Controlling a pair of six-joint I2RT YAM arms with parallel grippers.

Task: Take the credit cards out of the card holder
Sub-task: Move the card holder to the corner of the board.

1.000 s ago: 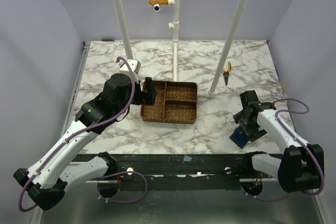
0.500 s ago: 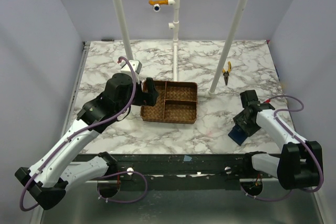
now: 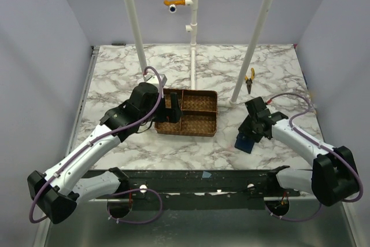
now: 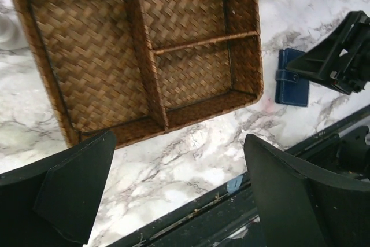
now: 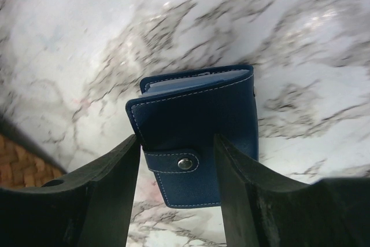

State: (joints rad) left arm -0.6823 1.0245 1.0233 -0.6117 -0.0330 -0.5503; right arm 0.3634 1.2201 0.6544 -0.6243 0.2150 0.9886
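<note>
- Over the left part of the marble table (image 3: pixel 115 73), the left arm is reaching forward and its left gripper (image 4: pixel 179 143) is hanging above the near left corner of the wicker tray (image 3: pixel 185 132), with the jaws spread wide and nothing between them.
- At the centre, the tray is sitting flat on the marble, with one long compartment and two smaller ones showing bare weave.
- Right of the tray and near the front edge, the navy card holder (image 5: pixel 193 120) is lying folded shut, its strap snapped down over the front.
- Above it, the right gripper (image 5: pixel 177 138) is straddling the strap end with its jaws about halfway in. One finger is overlapping the holder's edge, and I cannot tell whether they are pinching it.
- Further back on the right, yellow-handled pliers (image 3: pixel 249 79) are lying beside a white pole (image 3: pixel 254 44).
</note>
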